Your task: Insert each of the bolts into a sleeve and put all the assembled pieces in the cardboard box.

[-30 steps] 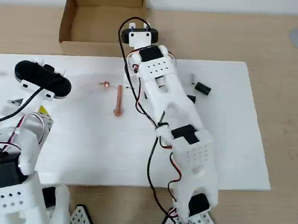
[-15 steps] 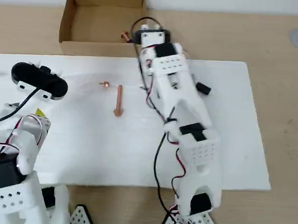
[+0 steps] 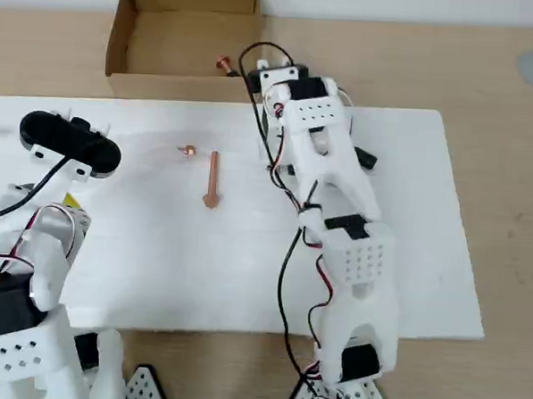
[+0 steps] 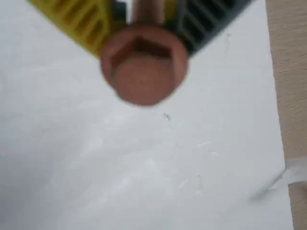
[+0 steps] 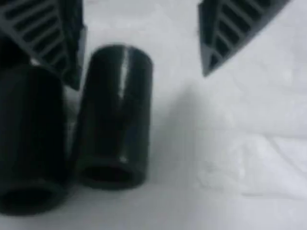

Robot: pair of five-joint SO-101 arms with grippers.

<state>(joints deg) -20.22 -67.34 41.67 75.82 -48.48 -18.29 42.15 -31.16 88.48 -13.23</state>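
Jaws of the right gripper (image 5: 139,67) stand apart astride a black sleeve (image 5: 115,115) lying lengthwise between them on the white board's (image 3: 157,247) right side, a second sleeve (image 5: 29,143) touching it, while the left gripper (image 4: 144,14), well left, clamps a bolt (image 4: 144,67).

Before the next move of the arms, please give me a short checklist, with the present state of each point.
1. Left end effector shut on the held bolt: ok.
2. Right end effector open, a sleeve between its fingers: ok.
3. Second sleeve apart from the first one: not ok, it lies against it.
4. Loose bolt lies free on the white board: ok.
5. Copper piece at the cardboard box rim is fully inside: cannot tell.
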